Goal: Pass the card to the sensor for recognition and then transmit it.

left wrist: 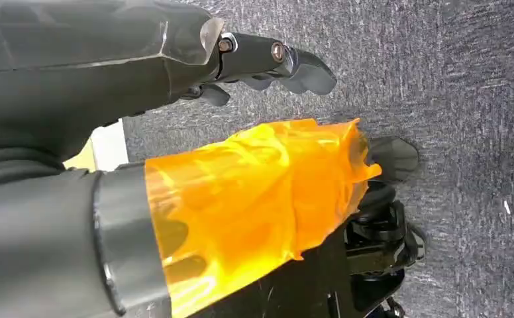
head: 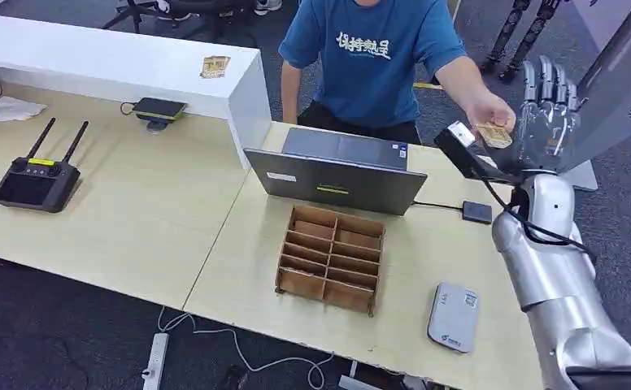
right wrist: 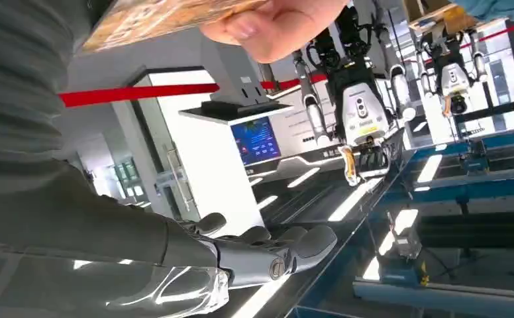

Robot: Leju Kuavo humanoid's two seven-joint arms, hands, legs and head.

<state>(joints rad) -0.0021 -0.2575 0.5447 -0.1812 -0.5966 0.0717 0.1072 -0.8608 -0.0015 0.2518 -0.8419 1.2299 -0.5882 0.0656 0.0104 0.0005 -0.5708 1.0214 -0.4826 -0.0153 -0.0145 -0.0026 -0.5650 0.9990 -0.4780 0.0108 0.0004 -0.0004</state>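
A person in a blue shirt (head: 369, 57) stands behind the table and holds a yellowish card (head: 495, 135) out to my right hand (head: 546, 114). That hand is raised at the table's right end, fingers straight up and apart, with nothing in it. In the right wrist view the card (right wrist: 165, 16) is pinched by the person's fingers (right wrist: 274, 23), apart from my stretched-out fingers (right wrist: 277, 255). A grey-white flat sensor box (head: 453, 317) lies near the table's front right edge. My left hand (left wrist: 267, 59) hangs over grey carpet with its fingers extended and nothing in it.
A laptop (head: 337, 171) stands mid-table, with a small black device (head: 476, 212) cabled to it. In front sits a wooden divided box (head: 331, 258). A black remote controller (head: 36, 183) lies at left. Another card (head: 215, 66) rests on the white counter (head: 93, 57).
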